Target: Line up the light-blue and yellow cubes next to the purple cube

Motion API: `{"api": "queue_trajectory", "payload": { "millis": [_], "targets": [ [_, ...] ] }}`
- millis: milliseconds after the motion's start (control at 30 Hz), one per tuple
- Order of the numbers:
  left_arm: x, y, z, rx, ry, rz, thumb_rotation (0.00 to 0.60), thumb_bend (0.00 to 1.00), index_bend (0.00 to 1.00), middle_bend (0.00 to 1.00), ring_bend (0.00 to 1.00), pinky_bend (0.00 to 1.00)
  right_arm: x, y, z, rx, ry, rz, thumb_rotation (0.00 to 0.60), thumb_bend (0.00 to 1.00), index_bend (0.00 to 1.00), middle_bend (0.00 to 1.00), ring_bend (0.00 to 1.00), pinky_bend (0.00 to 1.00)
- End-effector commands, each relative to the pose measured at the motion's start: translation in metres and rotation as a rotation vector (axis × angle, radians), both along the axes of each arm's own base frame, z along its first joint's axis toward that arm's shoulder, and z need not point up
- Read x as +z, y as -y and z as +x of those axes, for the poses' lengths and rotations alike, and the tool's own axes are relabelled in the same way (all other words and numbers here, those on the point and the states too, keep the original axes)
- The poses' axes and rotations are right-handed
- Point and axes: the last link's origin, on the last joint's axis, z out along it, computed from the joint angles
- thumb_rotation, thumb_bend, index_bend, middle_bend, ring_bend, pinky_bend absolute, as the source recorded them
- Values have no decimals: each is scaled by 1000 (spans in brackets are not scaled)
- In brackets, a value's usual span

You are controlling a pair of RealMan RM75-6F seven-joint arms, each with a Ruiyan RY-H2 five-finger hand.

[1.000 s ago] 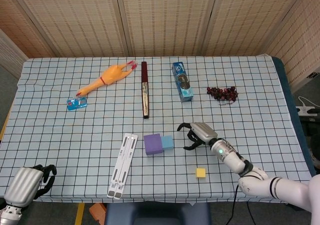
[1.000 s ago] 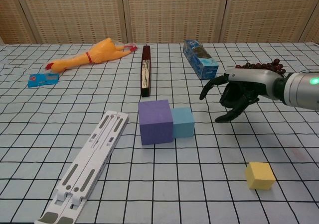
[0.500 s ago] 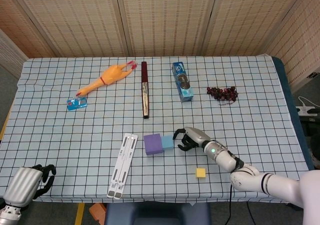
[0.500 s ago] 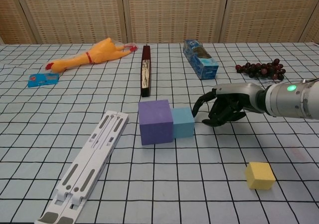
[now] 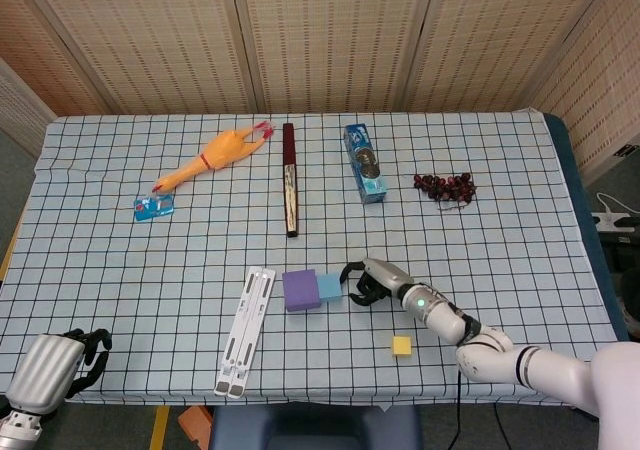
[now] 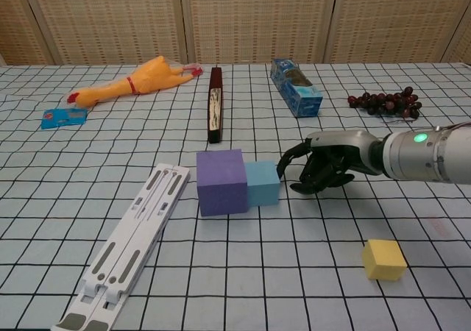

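The purple cube point(image 5: 301, 290) point(image 6: 221, 182) sits near the table's middle front, with the light-blue cube point(image 5: 330, 288) point(image 6: 263, 183) flush against its right side. My right hand point(image 5: 372, 281) point(image 6: 324, 168) lies low on the cloth just right of the light-blue cube. Its fingers are curled in and hold nothing, and a fingertip reaches the cube's right face. The yellow cube point(image 5: 401, 346) point(image 6: 383, 259) stands alone nearer the front edge, right of the hand. My left hand point(image 5: 55, 368) hangs at the front left corner, fingers curled, holding nothing.
A white folding stand point(image 5: 245, 330) point(image 6: 125, 254) lies diagonally left of the purple cube. Further back are a rubber chicken point(image 5: 210, 157), a blue card point(image 5: 153, 207), a dark long bar point(image 5: 289, 178), a blue box point(image 5: 365, 162) and grapes point(image 5: 446, 185).
My right hand moved left, curled its fingers and came against the light-blue cube. Both the light-blue and purple cubes slid slightly left. The left hand stayed put.
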Motion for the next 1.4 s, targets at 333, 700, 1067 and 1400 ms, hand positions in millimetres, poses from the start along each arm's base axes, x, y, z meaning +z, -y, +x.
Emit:
{"api": "queue_trajectory", "payload": {
  "millis": [333,700,1067,1400],
  "targets": [
    [0,1,1,-2,-3,3,600,467,520,691,629,835,47,-23,-14,211,-118,-124,600,101,303,899,964,1000],
    [-3,1,2,-2,-14,-10,600,468,520,691,629,835,114,-60,-21,224,-211,-70,600,0,149,899,961,1000],
    [-4,2,3,-3,-19,-18,600,466,520,692,629,835,130,-89,-29,157,-263,72,600,0,87,899,961,1000],
    [-2,2,3,-6,-13,-12,600,466,521,692,629,835,124,-97,-40,157,-320,106,600,0,237,903,972,1000]
  ]
}}
